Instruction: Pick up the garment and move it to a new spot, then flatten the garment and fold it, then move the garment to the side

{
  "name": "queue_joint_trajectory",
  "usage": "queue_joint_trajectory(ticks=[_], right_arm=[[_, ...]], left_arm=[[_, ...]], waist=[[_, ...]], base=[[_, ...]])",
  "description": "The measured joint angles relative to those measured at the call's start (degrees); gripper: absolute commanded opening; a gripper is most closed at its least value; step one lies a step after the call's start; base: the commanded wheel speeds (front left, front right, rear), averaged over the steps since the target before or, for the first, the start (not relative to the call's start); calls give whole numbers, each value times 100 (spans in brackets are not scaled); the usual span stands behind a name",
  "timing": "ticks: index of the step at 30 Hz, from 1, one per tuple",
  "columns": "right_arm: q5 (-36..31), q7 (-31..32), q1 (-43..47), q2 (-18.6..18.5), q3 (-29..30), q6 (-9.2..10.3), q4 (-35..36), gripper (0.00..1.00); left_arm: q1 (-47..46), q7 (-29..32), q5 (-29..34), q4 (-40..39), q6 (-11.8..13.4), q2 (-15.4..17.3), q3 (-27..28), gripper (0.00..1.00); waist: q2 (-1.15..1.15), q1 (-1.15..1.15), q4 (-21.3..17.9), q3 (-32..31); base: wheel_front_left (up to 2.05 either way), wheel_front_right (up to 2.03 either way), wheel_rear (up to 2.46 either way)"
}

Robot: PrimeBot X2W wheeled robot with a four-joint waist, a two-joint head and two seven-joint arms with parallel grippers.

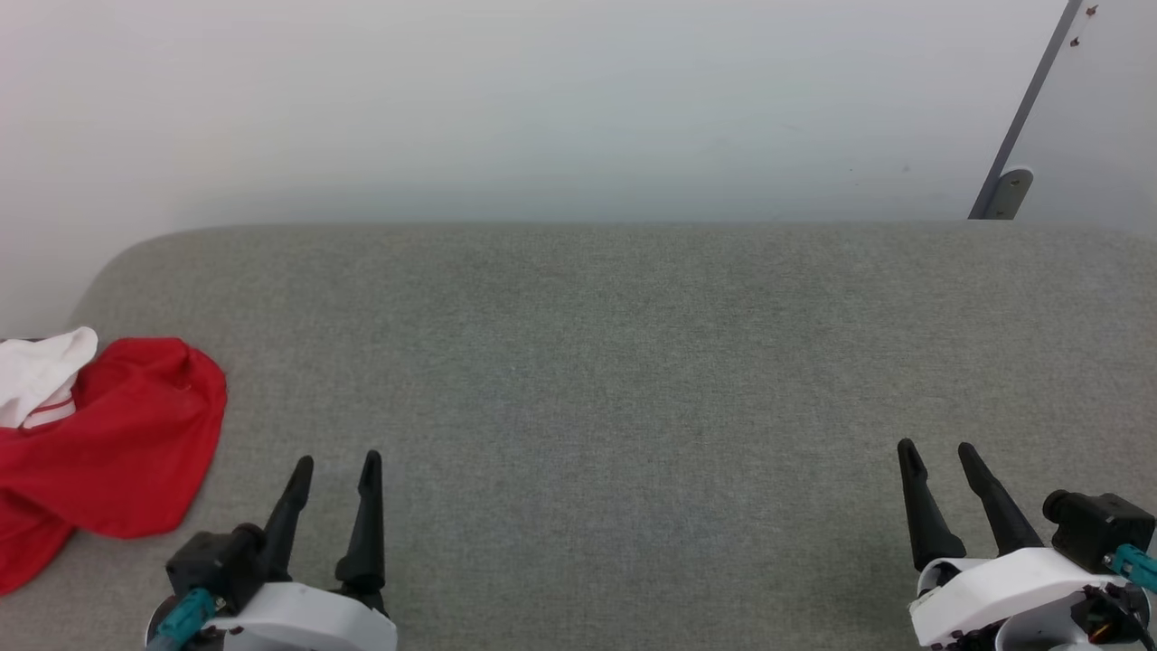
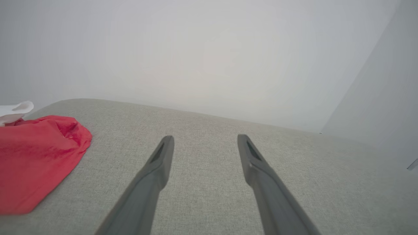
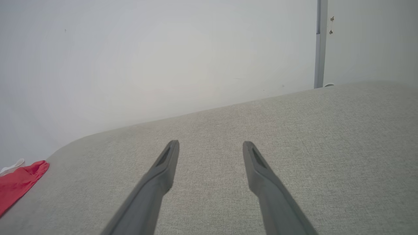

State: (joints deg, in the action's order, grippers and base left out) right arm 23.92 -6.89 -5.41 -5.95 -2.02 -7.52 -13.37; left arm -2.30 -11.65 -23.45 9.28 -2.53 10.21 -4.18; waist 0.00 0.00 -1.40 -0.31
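Observation:
The garment (image 1: 108, 443), red with a white sleeve and striped trim, lies crumpled at the far left of the grey fabric surface (image 1: 615, 362), partly cut off by the picture's edge. It also lies at the left in the left wrist view, garment (image 2: 36, 160), and small at the lower left in the right wrist view, garment (image 3: 18, 182). My left gripper (image 1: 336, 466) hovers open at the lower left, a short way right of the garment, holding nothing. My right gripper (image 1: 935, 449) is open at the lower right, far from it.
A pale wall (image 1: 542, 99) runs right behind the surface's far edge. A grey metal strut (image 1: 1017, 136) with a bracket leans at the back right. The surface's back left corner (image 1: 117, 258) is rounded.

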Motion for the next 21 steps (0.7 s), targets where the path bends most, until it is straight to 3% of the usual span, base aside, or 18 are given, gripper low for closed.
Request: queue_joint_trajectory(ticks=[21], right_arm=[[-854, -168, 8, -35, -62, 0, 59, 100]], left_arm=[[29, -235, 1044, -27, -178, -56, 94, 100]], waist=[[0, 0, -38, 4]], base=[[0, 0, 0]])
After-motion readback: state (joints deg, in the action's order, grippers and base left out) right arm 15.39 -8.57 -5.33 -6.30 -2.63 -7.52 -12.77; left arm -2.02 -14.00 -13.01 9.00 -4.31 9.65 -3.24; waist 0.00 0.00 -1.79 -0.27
